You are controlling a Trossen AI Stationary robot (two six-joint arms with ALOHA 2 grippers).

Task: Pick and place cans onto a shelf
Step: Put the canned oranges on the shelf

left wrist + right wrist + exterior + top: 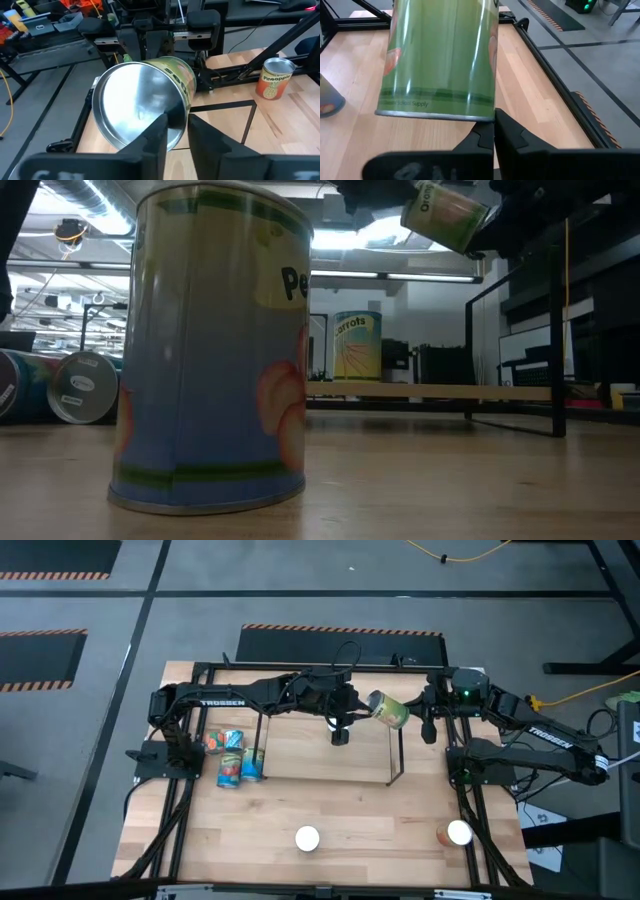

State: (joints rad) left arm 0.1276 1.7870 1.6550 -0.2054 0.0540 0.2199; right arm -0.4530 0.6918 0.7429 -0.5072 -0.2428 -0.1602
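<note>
We see the left gripper (pixel 177 125) closing on the rim of the green can (pixel 388 710), one finger inside the shiny open end and the other outside. The can hangs tilted in the air, its open end turned toward the left arm. It is over the right end of the shelf (pixel 330 780), touching neither the wire nor the table (pixel 380 820). The right gripper (pixel 493 120) sits at the can's far end with its fingers pressed together on the rim, holding the can up. Four cans (pixel 232 758) lie on their sides in a cluster just left of the shelf. Two more stand upright near the front edge, well apart: one (pixel 307 837) in the middle and one (pixel 458 833) toward the right.
</note>
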